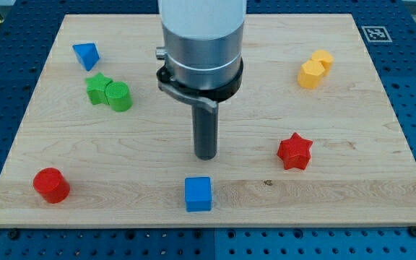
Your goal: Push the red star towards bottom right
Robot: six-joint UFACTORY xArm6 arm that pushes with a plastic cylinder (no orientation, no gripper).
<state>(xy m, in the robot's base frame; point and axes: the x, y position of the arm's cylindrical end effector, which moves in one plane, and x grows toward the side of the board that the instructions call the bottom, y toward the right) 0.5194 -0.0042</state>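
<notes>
The red star (295,152) lies on the wooden board (266,195) at the view's right, below the middle. My tip (206,156) is near the board's centre, well to the left of the red star and apart from it. The tip stands low over the board just behind the blue cube (198,193), with a small gap between them.
A red cylinder (51,185) sits at the bottom left. A green star (97,89) and a green cylinder (119,96) touch at the upper left, with a blue triangular block (86,55) above them. Two yellow blocks (315,69) sit together at the upper right.
</notes>
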